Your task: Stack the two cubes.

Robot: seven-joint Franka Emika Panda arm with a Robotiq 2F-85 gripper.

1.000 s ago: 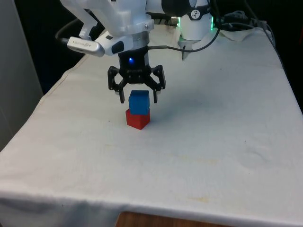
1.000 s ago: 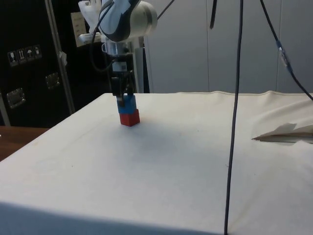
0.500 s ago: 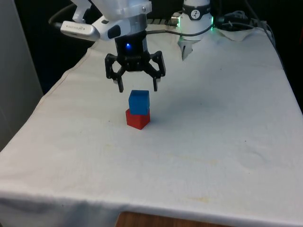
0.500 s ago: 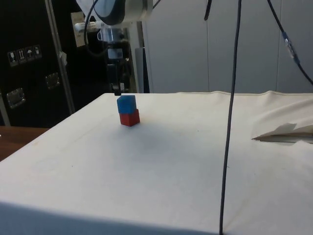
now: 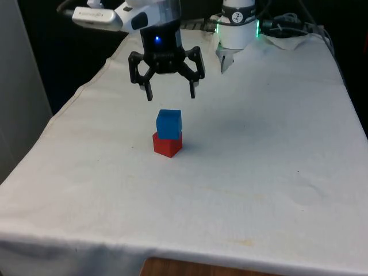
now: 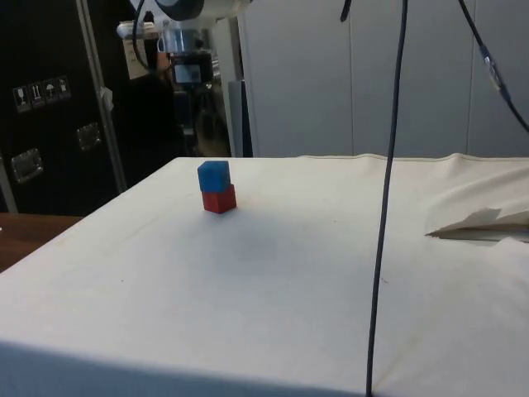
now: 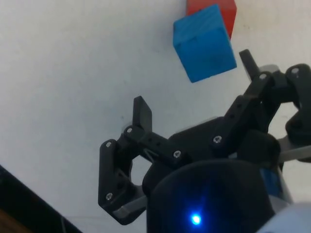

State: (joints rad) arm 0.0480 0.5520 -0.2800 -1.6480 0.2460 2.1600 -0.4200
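Cloth-covered surface [image 5: 241, 190] lies bare in the foreground, with only faint creases and a pale stain near the front edge. Farther in, toward the front view's left of centre, sits the red cube [image 5: 167, 145] on the cloth, and the blue cube [image 5: 169, 124] rests directly on top of it, touching it and nothing else. In the front and side views the blue one [image 6: 213, 175] sits slightly turned and offset against the red one [image 6: 219, 200] beneath, yet it looks stable.

Beyond and above the pair hangs the gripper [image 5: 170, 93], jaws spread wide and holding nothing, with clear air between its fingertips and the blue cube's top. The wrist view agrees: both fingers stand apart, and the blue cube [image 7: 205, 42] lies off beyond them.

Judged from this, the stacking itself is done; what remains at most is for the arm to clear away.

Much of the red cube [image 7: 216, 10] is covered by the blue one in the wrist view. How far the upper cube overhangs cannot be made out exactly. In the side view the gripper's fingers merge into the dark background.
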